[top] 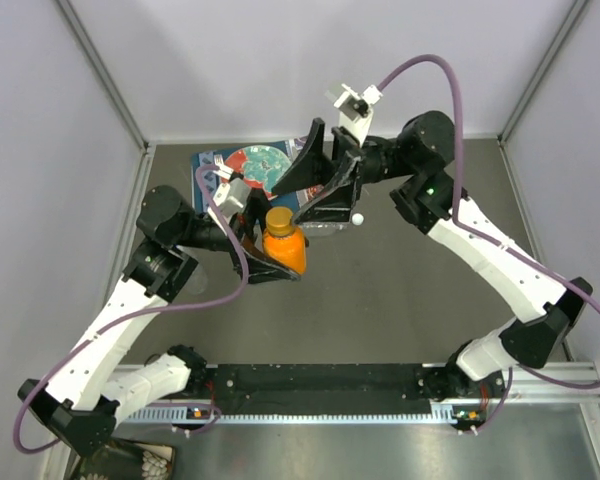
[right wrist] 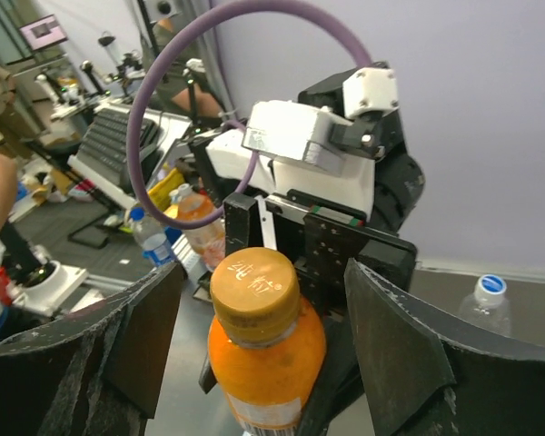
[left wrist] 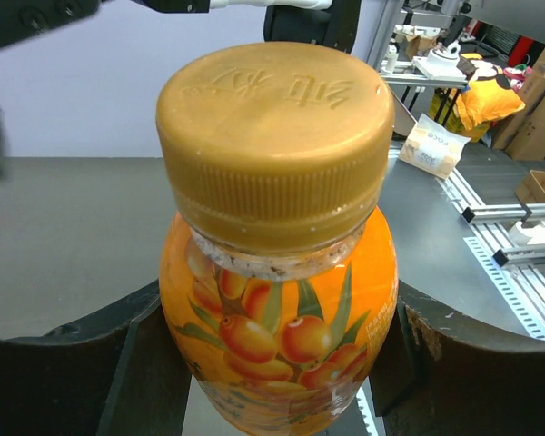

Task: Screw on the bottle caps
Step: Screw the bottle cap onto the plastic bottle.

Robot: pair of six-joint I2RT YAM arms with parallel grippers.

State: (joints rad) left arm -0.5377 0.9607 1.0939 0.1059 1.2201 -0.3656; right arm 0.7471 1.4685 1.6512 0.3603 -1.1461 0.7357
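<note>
The squat orange bottle (top: 285,248) is held upright above mid-table with its amber cap (top: 278,220) sitting on its neck. My left gripper (top: 280,262) is shut on the bottle's body; in the left wrist view both fingers (left wrist: 91,363) press against the fruit label of the bottle (left wrist: 282,318), below the cap (left wrist: 274,136). My right gripper (right wrist: 263,318) is open, with a finger on each side of the cap (right wrist: 254,286) and a gap on both sides. A small white cap (top: 357,218) lies on the table to the right. A clear bottle (right wrist: 486,302) lies behind.
The red-and-teal patterned plate (top: 252,163) lies at the back left, partly under the arms. Grey walls close off the table at the back and sides. The right arm (top: 480,240) reaches in from the right, its purple cable looping above.
</note>
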